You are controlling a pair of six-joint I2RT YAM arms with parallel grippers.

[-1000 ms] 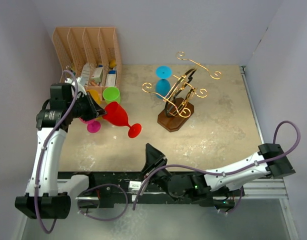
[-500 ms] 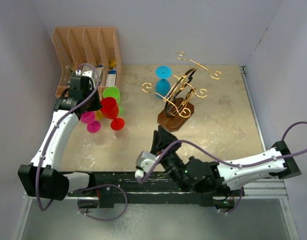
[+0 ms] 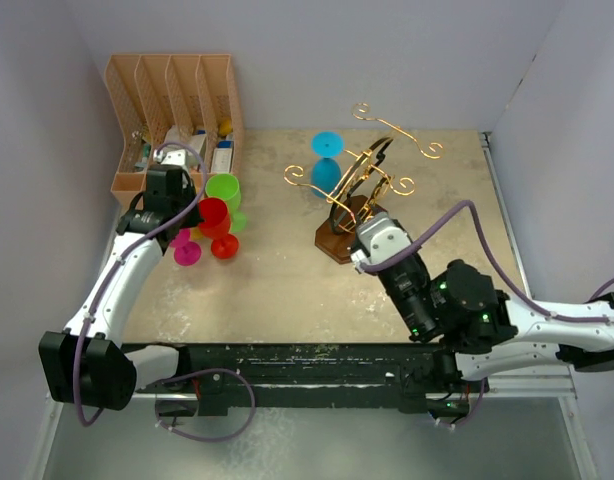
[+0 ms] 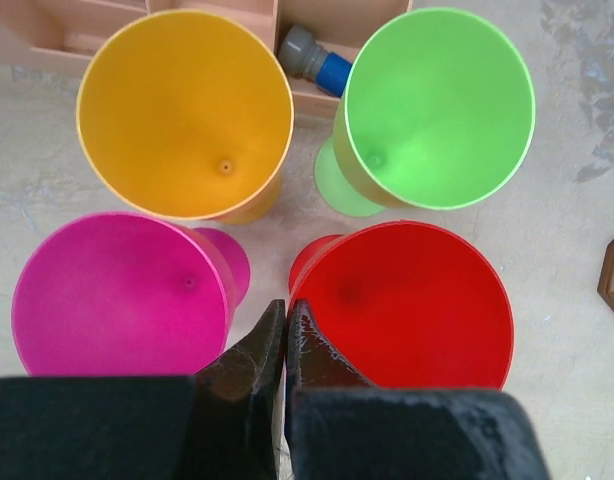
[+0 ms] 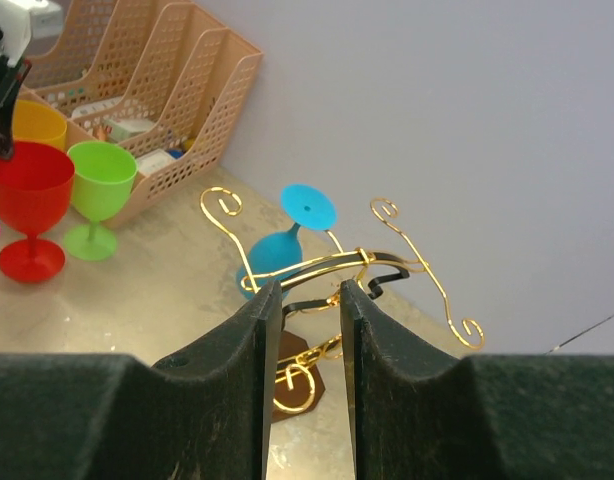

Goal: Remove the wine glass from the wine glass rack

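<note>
The left gripper point(image 4: 286, 305) has its fingers drawn together, apparently nipping the near rim of the upright red glass point(image 4: 402, 305). The magenta glass point(image 4: 117, 300) stands just to their left. The orange glass point(image 4: 185, 110) and green glass point(image 4: 439, 105) crowd ahead. Bare mottled table point(image 3: 437, 230) lies open to the right. The right gripper point(image 5: 307, 290), fingers slightly apart, faces the wine glass rack point(image 3: 339, 243) just ahead. The blue wine glass point(image 5: 287, 250) hangs upside down on the rack's far side, before a pale wall point(image 5: 467, 110).
</note>
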